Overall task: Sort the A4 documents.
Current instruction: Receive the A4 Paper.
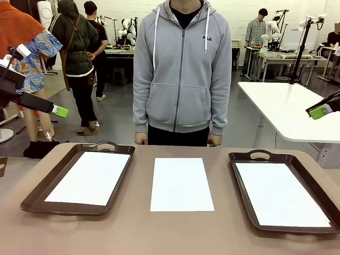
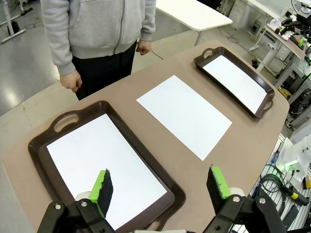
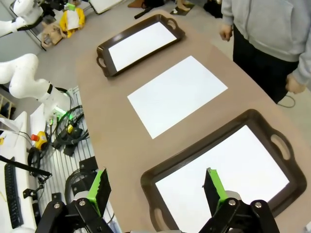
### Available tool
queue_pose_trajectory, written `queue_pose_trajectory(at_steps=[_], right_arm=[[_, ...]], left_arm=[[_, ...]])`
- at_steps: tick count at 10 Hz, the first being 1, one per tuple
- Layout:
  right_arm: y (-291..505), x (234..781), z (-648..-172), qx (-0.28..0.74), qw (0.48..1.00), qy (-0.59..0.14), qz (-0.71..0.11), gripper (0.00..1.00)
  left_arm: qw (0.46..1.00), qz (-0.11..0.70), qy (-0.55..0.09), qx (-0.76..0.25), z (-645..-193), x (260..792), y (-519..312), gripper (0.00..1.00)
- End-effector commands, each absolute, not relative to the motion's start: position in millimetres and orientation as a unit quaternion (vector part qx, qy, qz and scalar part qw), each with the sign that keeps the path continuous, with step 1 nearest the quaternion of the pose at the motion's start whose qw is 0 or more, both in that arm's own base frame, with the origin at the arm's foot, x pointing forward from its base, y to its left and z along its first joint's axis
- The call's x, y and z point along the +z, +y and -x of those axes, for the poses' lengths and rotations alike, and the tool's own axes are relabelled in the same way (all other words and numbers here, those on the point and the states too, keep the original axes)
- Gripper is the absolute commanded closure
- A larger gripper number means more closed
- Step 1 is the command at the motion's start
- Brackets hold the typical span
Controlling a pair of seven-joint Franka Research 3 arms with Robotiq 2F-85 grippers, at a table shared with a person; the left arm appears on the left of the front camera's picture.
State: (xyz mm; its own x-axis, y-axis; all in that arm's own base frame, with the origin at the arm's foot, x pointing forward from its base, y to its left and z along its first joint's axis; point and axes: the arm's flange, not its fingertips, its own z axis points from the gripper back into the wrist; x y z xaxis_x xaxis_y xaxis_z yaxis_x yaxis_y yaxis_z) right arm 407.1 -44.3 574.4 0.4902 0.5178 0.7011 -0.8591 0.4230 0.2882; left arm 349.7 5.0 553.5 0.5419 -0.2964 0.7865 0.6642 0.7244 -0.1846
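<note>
Brown worktop (image 1: pixel 223 228) with 3 A4 documents. 1 sheet (image 1: pixel 181 184) lies bare at the centre; 1 sheet (image 1: pixel 90 178) lies inside the left tray (image 1: pixel 37 191); 1 sheet (image 1: pixel 280 194) lies inside the right tray (image 1: pixel 241 199). Left hand (image 2: pixel 160 187) and right hand (image 3: pixel 155 187) hang above the trays, fingers spread, empty. A person (image 1: pixel 181 69) stands at the far edge.

Three A4 documents (image 1: pixel 181 184) (white), two trays (image 1: pixel 37 192).
</note>
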Motion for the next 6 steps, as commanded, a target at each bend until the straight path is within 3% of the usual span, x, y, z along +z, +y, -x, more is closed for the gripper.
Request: queue_pose_trajectory(at_steps=[1,6], right_arm=[[-46.9,574.9,-409.8,0.437,0.787,-0.276,-0.336,0.0],[-46.2,574.7,-405.9,0.43,0.799,-0.266,-0.327,0.0]], left_arm=[[0.844,0.238,-0.386,-0.285,-349.7,553.0,4.5,0.0],[0.844,0.238,-0.386,-0.285,-349.7,553.0,4.5,0.0]])
